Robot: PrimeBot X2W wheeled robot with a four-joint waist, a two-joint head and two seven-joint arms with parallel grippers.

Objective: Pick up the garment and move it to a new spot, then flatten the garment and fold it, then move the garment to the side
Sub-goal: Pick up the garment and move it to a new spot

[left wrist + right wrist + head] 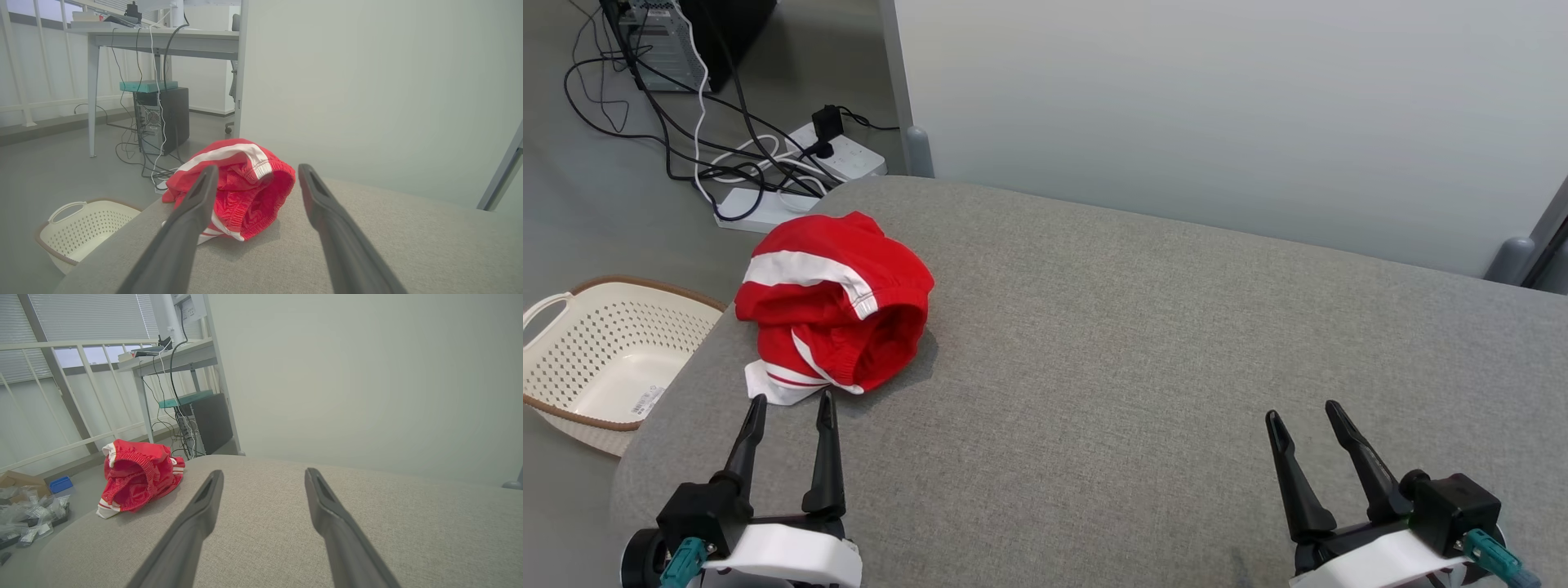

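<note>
A crumpled red garment [837,302] with white stripes lies heaped on the grey counter [1135,343], with no clear long axis; the left pincer [792,398] hovers just short of the garment's near edge, pointing straight at it, jaws spread wide and empty; the right pincer [1303,411], equally wide and empty, sits well apart to the garment's right; the left arm looks the natural one to reach.

Left gripper [792,396]: two long black tapered fingers [827,457], white wrist shell [776,551].
Right gripper [1301,409]: same black fingers, white shell.
Teal plugs [686,559]: at 7 and 5 o'clock, head view.
</note>
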